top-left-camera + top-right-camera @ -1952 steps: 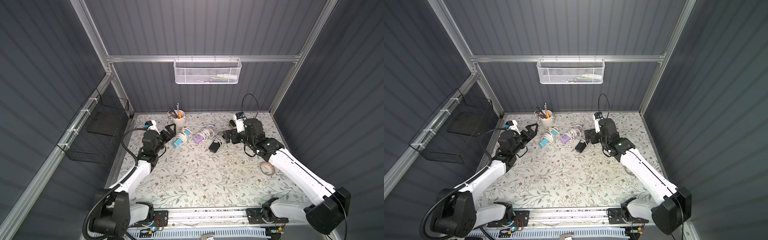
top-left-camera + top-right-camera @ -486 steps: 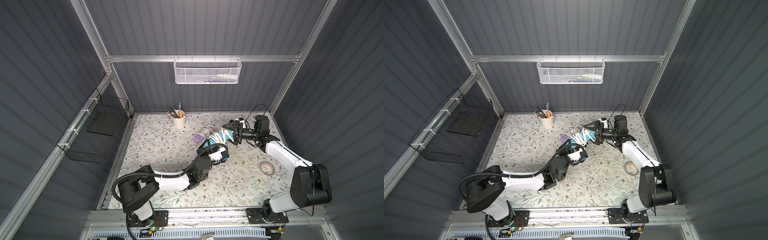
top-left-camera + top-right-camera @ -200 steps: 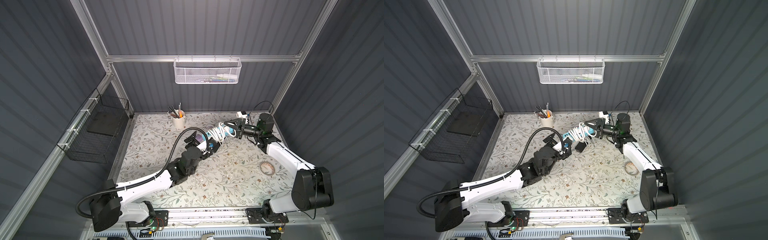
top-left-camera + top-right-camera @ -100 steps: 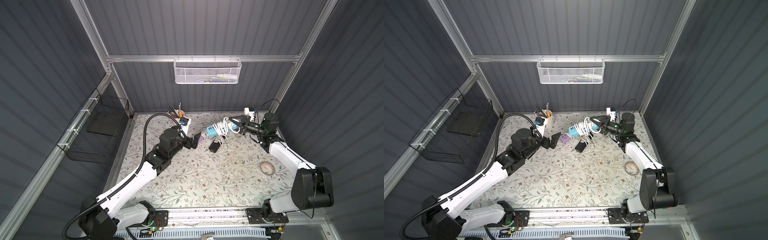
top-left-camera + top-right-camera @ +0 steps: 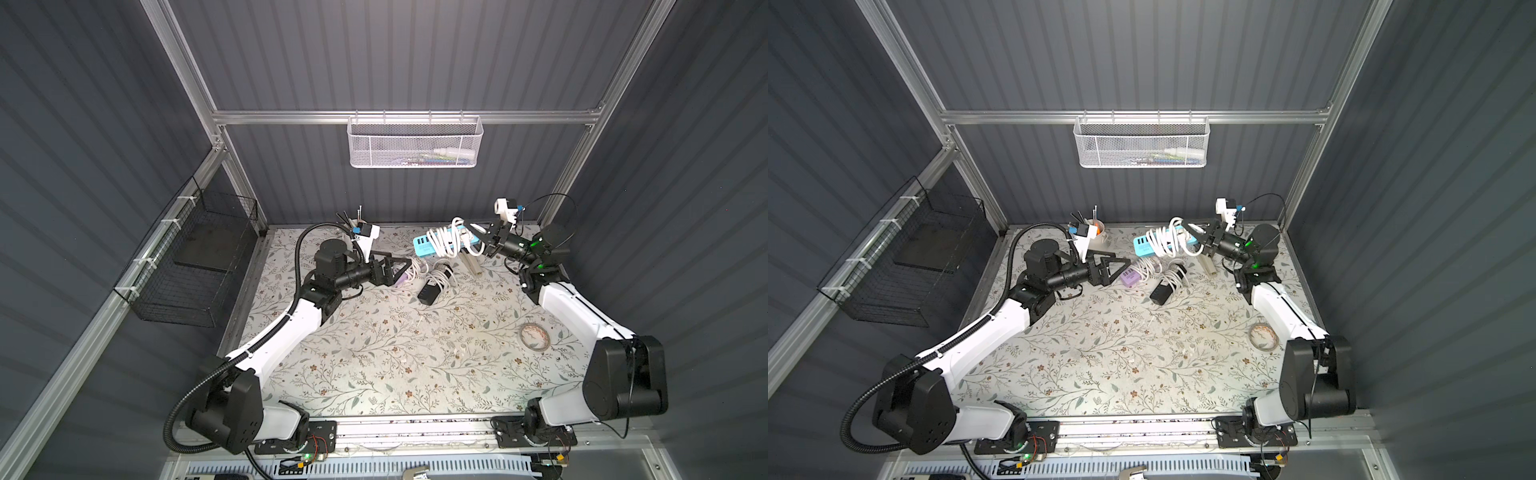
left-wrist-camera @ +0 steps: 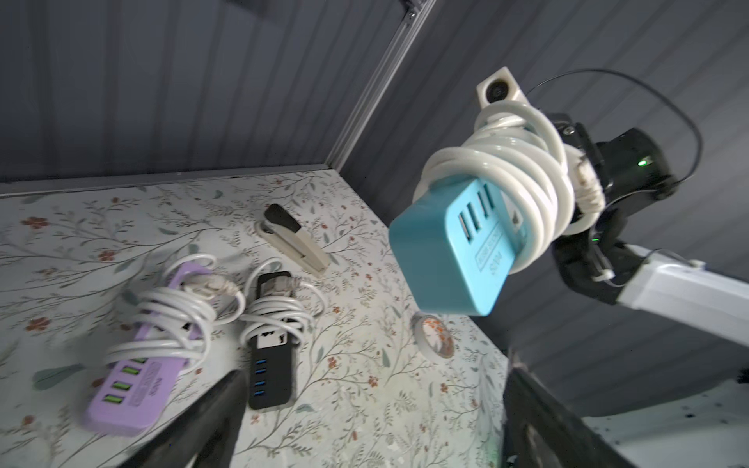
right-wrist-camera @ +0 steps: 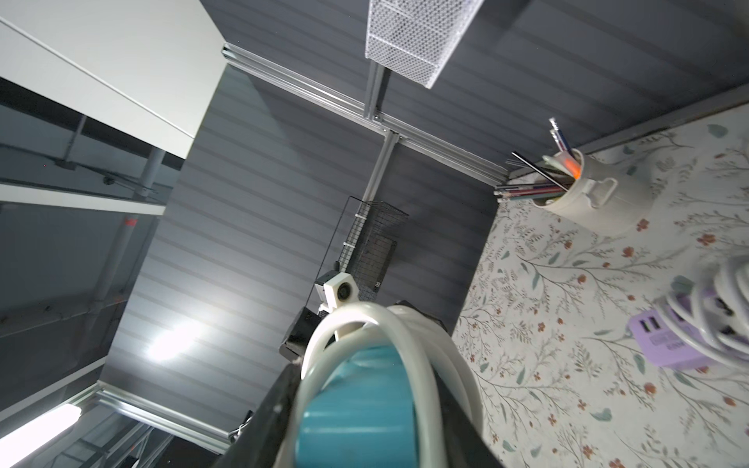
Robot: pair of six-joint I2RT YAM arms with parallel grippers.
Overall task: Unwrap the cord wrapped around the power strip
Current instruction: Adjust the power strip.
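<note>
**Strip lifted, cord not yet unwound**

The right gripper (image 5: pixel 478 243) is clamped on one end of the teal power strip (image 5: pixel 424 248) and holds it in the air above the far side of the tabletop (image 5: pixel 374 353), roughly level. The free end points toward the left arm. The white cord (image 5: pixel 446 239) is still coiled around the middle of the strip in several loops, and the left wrist view shows them close together, with the plug end tucked in near the right gripper. No loop looks pulled free.

The left gripper (image 5: pixel 403 271) stands wide open with nothing between its fingers. It hangs over the purple power strip (image 6: pixel 133 389), near the teal strip but apart from it. A black power strip (image 6: pixel 269 364) lies just beside the purple one, and both are also wrapped.

By my reading, only the lift and presentation are done. Still to do are catching the plug or a loop with the open gripper and then unwinding every turn.
</note>
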